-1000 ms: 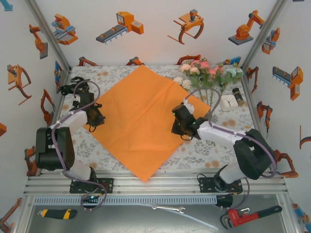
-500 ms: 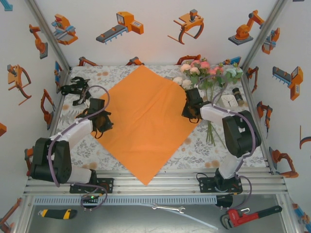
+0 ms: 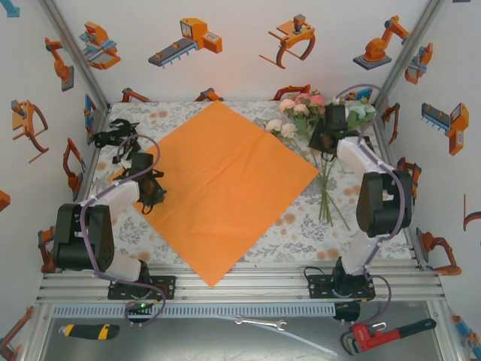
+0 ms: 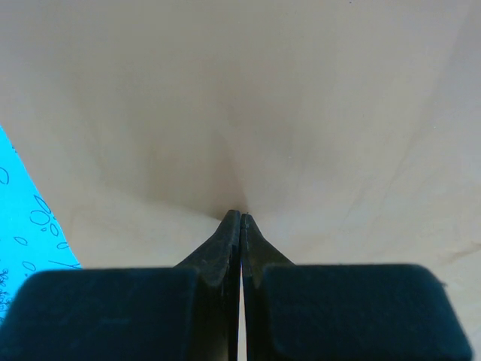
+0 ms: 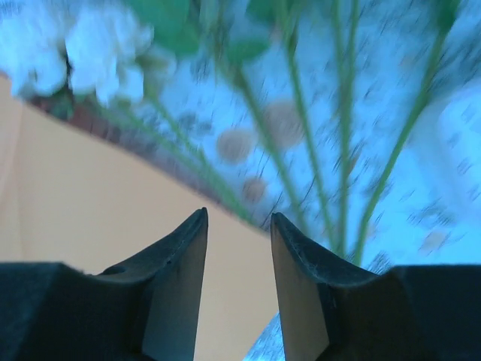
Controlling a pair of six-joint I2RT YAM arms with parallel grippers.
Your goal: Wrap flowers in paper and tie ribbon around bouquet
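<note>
- Flowers (image 3: 325, 180) lie on the table (image 3: 301, 226) at the right side. They are off the paper (image 3: 225, 180), just beside its right corner.
- Long axis: stems run roughly far-to-near. The blooms are bunched at the far end and the cut ends fan out toward the arm bases.
- Right pincer (image 3: 325, 137) hangs over the upper stems, just below the blooms. It is by far the nearer arm; the left arm is well apart, across the sheet.
- In the right wrist view the right pincer (image 5: 239, 222) has its jaws partly apart with nothing between them. Green stems (image 5: 342, 128) lie ahead and slightly right of the gap, and the orange sheet (image 5: 60, 203) edge is to the left. The view is blurred, so height above the stems can't be told.
- Left pincer (image 3: 148, 194) is at the sheet's left corner. In the left wrist view its tips (image 4: 240, 218) are pressed together on the paper (image 4: 301, 113), which puckers at the pinch.
- Judgement: a grab needs the jaws across the stems and shifted a little right. The carry then goes left, onto the sheet.
</note>
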